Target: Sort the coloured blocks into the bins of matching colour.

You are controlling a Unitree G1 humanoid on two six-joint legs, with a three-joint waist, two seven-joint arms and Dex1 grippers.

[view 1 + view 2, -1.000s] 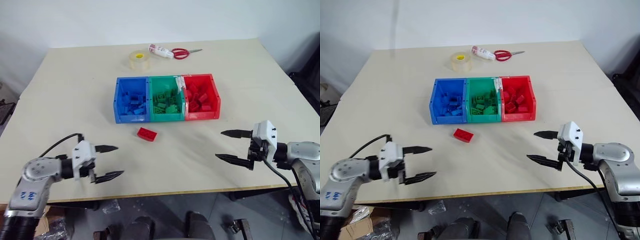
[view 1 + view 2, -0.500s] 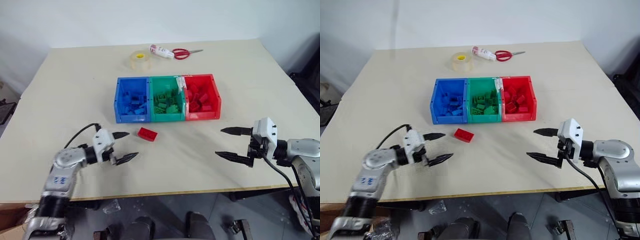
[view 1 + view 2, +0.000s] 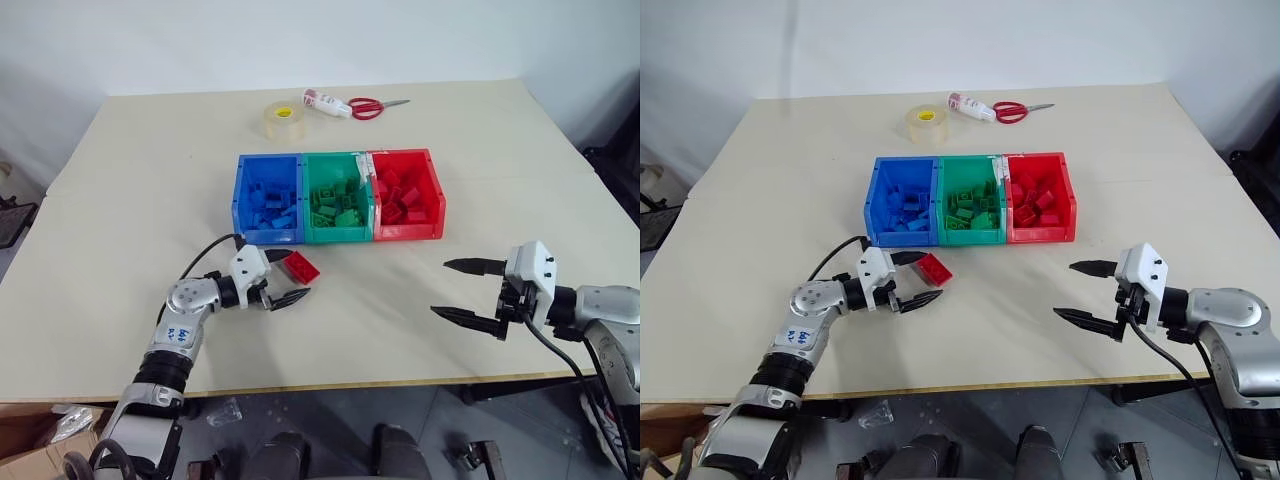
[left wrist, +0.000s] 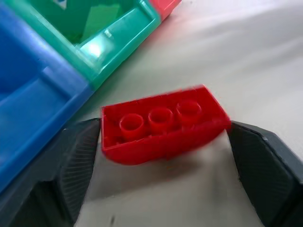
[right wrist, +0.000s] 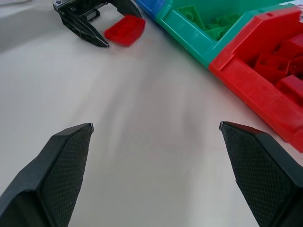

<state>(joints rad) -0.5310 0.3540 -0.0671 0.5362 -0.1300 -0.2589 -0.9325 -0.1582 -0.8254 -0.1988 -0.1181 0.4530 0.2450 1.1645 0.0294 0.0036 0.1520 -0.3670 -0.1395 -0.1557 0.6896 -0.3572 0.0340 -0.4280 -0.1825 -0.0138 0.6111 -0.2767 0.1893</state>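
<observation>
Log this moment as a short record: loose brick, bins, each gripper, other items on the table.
loose brick: red studded plastic brick on the table in front of the bins, between the left gripper's fingers
bins: three joined open plastic trays, blue, green, red, each holding bricks of its colour
left gripper: fingers either side of the brick, grip not confirmed
right gripper: open, holding nothing
other items: tape roll, red-handled scissors

A pale beige table (image 3: 150, 190) with a light wooden edge stands against a plain white wall (image 3: 300, 40) at twelve o'clock, grey floor (image 3: 330, 420) showing below its near edge at six o'clock and a cardboard box (image 3: 30, 455) at seven o'clock.
</observation>
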